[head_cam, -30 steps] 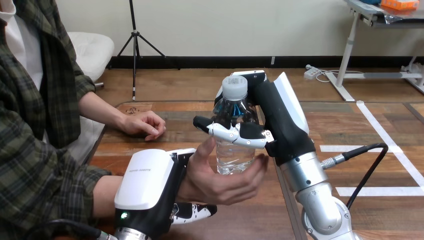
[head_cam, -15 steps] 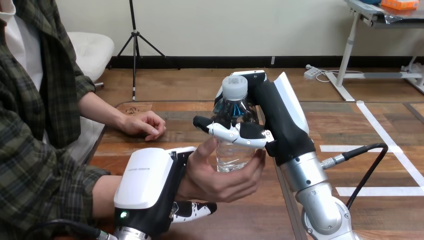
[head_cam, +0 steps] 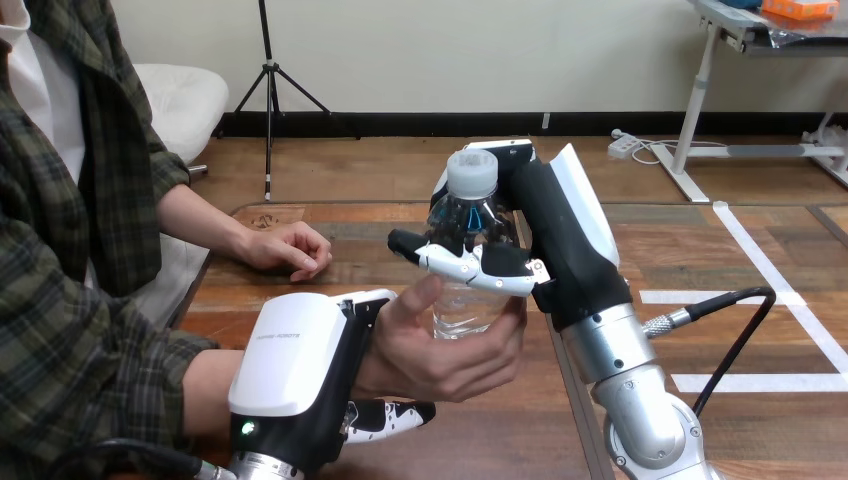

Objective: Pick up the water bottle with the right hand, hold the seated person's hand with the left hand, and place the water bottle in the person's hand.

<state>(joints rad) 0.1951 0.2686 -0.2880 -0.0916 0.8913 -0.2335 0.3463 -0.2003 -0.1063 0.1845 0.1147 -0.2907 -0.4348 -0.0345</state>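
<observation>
A clear water bottle [head_cam: 468,225] with a white cap stands upright above the table, with my right hand [head_cam: 520,240] shut on its upper half. Its lower part rests in the person's hand [head_cam: 440,350], whose thumb and fingers are closing round the bottle's base. My left hand [head_cam: 300,370] wraps the person's wrist from below, its fingers [head_cam: 385,418] curled under the wrist.
The person's other hand [head_cam: 285,247] lies loosely closed on the wooden table [head_cam: 380,235] at the far left. The table runs well past my right forearm [head_cam: 630,380]. A black cable [head_cam: 735,330] loops to the right of that arm.
The person's fingers have curled up tighter round the bottle's base. My right hand and the bottle have shifted slightly; my left hand stays on the wrist.
</observation>
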